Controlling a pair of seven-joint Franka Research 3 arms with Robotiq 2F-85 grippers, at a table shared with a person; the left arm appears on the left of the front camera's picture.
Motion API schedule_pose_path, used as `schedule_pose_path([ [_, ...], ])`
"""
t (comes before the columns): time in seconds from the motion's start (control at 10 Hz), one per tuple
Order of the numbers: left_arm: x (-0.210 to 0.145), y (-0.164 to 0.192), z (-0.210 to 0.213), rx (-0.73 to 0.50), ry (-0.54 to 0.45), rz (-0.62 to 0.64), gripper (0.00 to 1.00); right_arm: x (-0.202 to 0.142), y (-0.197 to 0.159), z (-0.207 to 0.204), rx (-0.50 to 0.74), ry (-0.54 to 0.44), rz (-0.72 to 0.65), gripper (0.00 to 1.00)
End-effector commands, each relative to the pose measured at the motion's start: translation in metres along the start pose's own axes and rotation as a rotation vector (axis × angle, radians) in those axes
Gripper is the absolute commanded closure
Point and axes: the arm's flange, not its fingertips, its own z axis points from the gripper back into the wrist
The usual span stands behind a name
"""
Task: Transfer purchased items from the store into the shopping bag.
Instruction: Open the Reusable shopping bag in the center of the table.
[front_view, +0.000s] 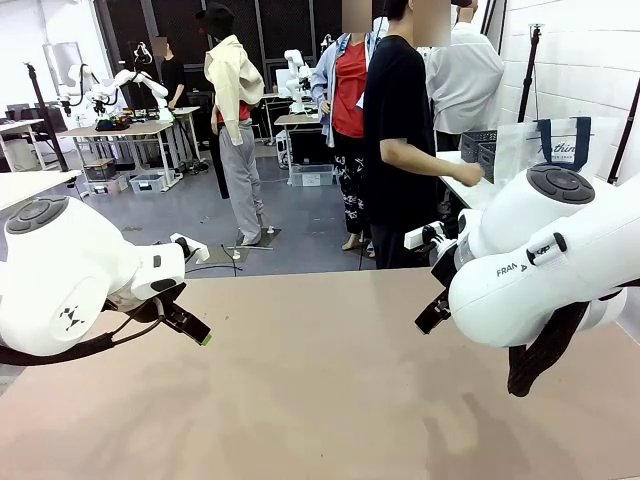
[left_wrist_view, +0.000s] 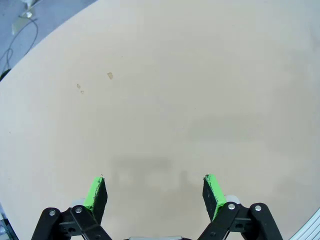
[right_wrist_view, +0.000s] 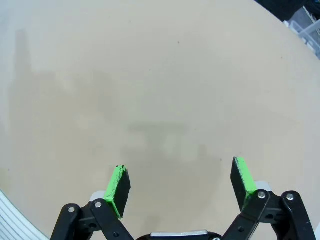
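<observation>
The shopping bag (front_view: 556, 146), translucent with navy handles, stands on a side table at the far right. Next to it sits the store (front_view: 478, 146), a dark grey mesh basket. The purchased items are out of view. My left gripper (front_view: 190, 327) hangs low over the left part of the tan table (front_view: 320, 390). In the left wrist view this gripper (left_wrist_view: 155, 192) is open over bare tabletop. My right gripper (front_view: 432, 312) hovers over the table's right part. In the right wrist view it (right_wrist_view: 182, 187) is open too, nothing between its green pads.
A person in a black T-shirt (front_view: 398, 120) stands at the table's far edge, one hand (front_view: 466, 175) held out toward the white side table (front_view: 470, 192). More people stand behind. My right arm's bulky body (front_view: 540, 260) hides the table's right edge.
</observation>
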Motion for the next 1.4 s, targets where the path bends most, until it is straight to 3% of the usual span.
schedule_pose_path([
  [0.0,-0.0004,0.0014,0.0,0.0,0.0,0.003,0.0,0.0002,0.0008,-0.0001,-0.001,0.0,0.002,0.0],
  [1.3,-0.0004,0.0014,0.0,0.0,0.0,0.003,0.0,0.0002,0.0008,-0.0001,-0.001,0.0,0.002,0.0],
])
